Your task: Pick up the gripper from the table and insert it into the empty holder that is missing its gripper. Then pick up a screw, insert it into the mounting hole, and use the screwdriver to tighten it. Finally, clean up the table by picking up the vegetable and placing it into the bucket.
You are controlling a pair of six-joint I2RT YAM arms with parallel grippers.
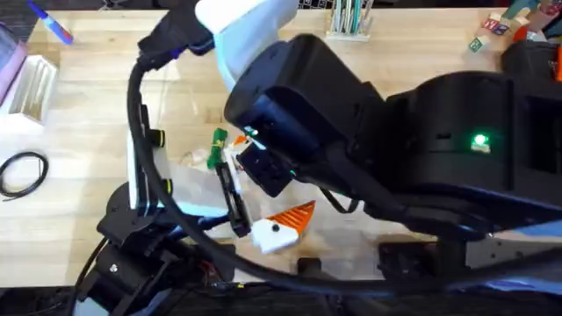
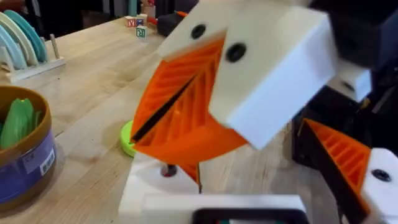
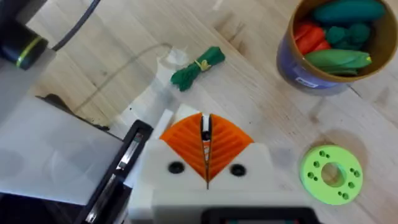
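Right hand point(image 3: 205, 163) pads pressed together, empty, above wooden counter point(image 3: 261, 106). Slim dark green toy vegetable point(image 3: 198, 67) lies loose just ahead, long axis diagonal; blue tan-rimmed bucket point(image 3: 301, 73) farther off. Left hand: open, empty.

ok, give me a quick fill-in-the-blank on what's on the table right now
1. The bucket has a tan rim and a ___ side.
2. The dark green vegetable lies on the ___, not in the bucket.
3. The round disc with holes is lime-___.
4. The right gripper has its orange pads pressed ___.

Missing words: blue; table; green; together.
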